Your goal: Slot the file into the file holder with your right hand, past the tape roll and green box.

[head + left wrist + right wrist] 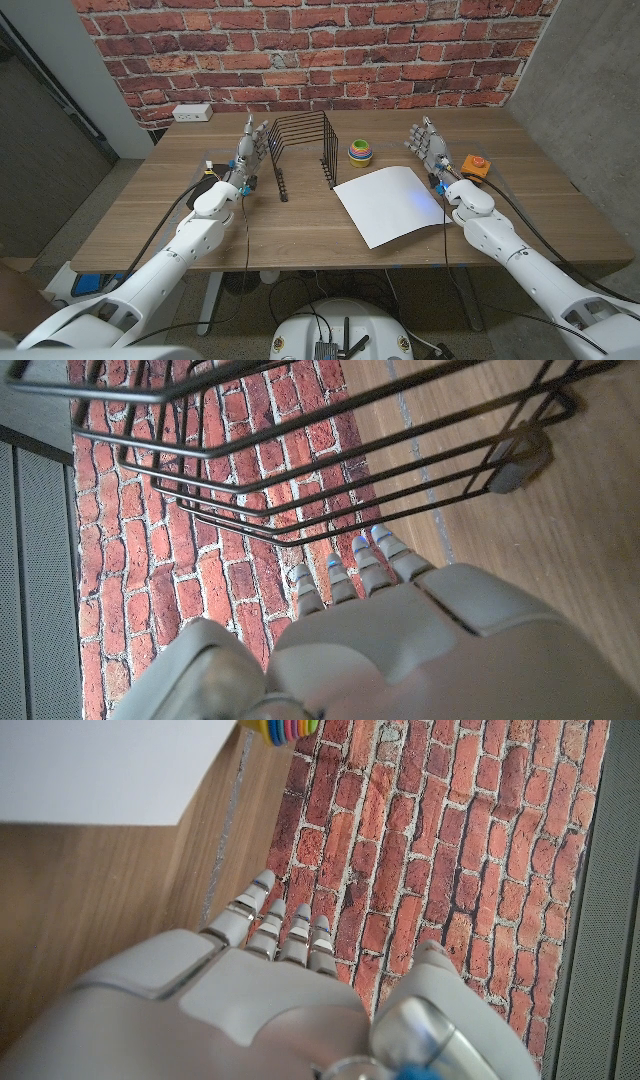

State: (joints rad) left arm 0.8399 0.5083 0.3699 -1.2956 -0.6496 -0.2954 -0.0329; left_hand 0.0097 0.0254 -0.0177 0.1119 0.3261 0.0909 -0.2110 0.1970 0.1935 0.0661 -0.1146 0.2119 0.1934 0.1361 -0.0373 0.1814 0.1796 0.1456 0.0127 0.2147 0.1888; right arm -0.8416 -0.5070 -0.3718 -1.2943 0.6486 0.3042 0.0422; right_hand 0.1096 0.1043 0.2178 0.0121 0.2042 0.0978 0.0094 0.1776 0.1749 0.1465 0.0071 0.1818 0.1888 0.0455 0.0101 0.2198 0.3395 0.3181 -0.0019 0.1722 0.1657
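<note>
The white file (390,204) lies flat on the wooden table (300,225), right of centre; its corner (100,765) also shows in the right wrist view. My right hand (428,146) stands beside the file's far right corner with fingers apart, holding nothing; its back (260,1000) shows in the right wrist view. The black wire file holder (302,148) stands at the back, left of centre. My left hand (249,146) is raised next to the holder's left side, open and touching nothing. The holder's wires (330,470) pass just beyond that hand's fingertips (350,565). A colourful tape roll (360,152) sits between holder and file.
An orange box with a red button (477,165) sits right of my right hand. A white power strip (191,113) lies at the back left by the brick wall (320,50). The tape roll's edge (282,728) shows beyond the file. Bare wood lies in front of the holder.
</note>
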